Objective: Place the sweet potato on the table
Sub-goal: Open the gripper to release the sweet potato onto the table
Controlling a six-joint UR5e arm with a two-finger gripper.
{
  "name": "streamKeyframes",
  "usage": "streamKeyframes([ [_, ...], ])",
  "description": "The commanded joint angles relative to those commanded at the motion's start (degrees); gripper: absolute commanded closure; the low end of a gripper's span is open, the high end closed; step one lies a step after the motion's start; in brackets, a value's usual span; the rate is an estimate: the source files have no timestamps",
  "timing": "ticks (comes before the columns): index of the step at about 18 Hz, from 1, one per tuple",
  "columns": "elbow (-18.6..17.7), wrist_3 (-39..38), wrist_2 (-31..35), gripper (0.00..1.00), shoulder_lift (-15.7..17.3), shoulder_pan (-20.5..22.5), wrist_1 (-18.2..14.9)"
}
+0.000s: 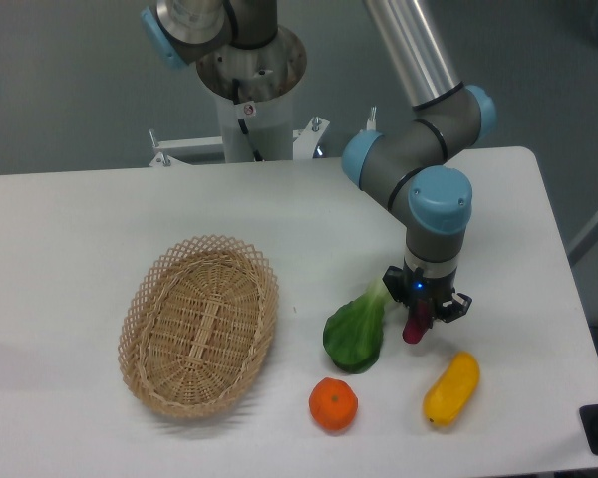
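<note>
A: What lies nearest the front edge of the white surface (pixel 80 219)?

B: A round orange fruit (pixel 333 404), and to its right a yellow elongated vegetable (pixel 451 388), lying at a slant. The two are apart.

A: And behind those?

B: A leafy green vegetable (pixel 357 332) lies between them and a little further back. To the left an oval wicker basket (pixel 199 324) rests flat on the surface.

A: Where is the sweet potato (pixel 415 325)?

B: Just right of the green leaf, standing nearly upright in the claw (pixel 420 307), which is clamped on its upper end. Its lower tip is at or close to the surface; contact cannot be told.

A: Further back?

B: The arm rises from the claw to its blue-capped joints, and runs out of the picture at the top.
</note>
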Motion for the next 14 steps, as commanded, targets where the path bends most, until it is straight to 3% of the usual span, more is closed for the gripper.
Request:
streamKeyframes([
  [4, 0.2, -0.8, 0.0, 0.00, 1.2, 0.0, -0.2],
  [7, -0.4, -2.1, 0.1, 0.00, 4.5, 0.2, -0.5],
  [14, 2.5, 1.4, 0.0, 0.00, 8.8, 1.2, -0.5],
])
